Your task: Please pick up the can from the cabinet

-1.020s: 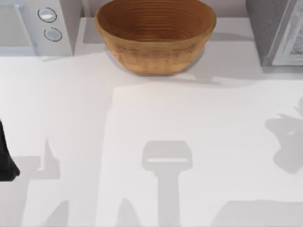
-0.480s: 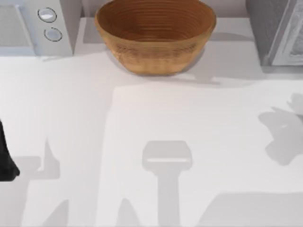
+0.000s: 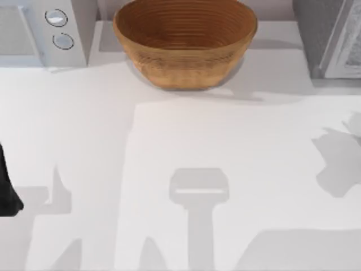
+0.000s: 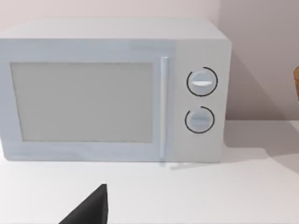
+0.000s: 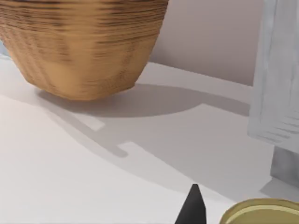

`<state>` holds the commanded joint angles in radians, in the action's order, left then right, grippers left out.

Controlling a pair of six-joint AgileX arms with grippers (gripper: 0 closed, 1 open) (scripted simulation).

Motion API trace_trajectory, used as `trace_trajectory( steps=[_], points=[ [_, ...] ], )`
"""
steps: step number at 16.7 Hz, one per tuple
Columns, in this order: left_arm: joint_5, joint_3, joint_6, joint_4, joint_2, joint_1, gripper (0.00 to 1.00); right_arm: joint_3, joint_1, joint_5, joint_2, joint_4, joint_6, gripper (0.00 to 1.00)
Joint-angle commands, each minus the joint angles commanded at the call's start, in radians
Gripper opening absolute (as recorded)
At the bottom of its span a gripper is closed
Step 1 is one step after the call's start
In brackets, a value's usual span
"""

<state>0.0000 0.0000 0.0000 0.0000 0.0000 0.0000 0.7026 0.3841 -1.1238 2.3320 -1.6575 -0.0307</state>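
Right wrist view: can point(image 5: 261, 212) top beside one right gripper fingertip point(image 5: 191, 210), near cabinet point(image 5: 280, 84); likely approaching; grip unclear. Left arm point(image 3: 7, 186) parked at the table's left edge.

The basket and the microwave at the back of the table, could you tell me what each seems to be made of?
The basket looks like woven or coiled natural fibre, perhaps rattan or wicker: tan-brown, matte, with fine horizontal ridges ringing its wall. The microwave looks like painted metal or plastic: smooth pale grey casing, a frosted door panel and two round dials. Which of the two, the look leaves open.
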Motion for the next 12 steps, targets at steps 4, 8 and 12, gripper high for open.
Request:
trace_trajectory(
  steps=[4,8,12],
  points=[
    [0.0,0.0,0.0,0.0,0.0,0.0,1.0,0.0,0.0,0.0,0.0,0.0,0.0,0.83],
    [0.0,0.0,0.0,0.0,0.0,0.0,1.0,0.0,0.0,0.0,0.0,0.0,0.0,1.0],
    [0.0,0.0,0.0,0.0,0.0,0.0,1.0,0.0,0.0,0.0,0.0,0.0,0.0,1.0]
  ],
)
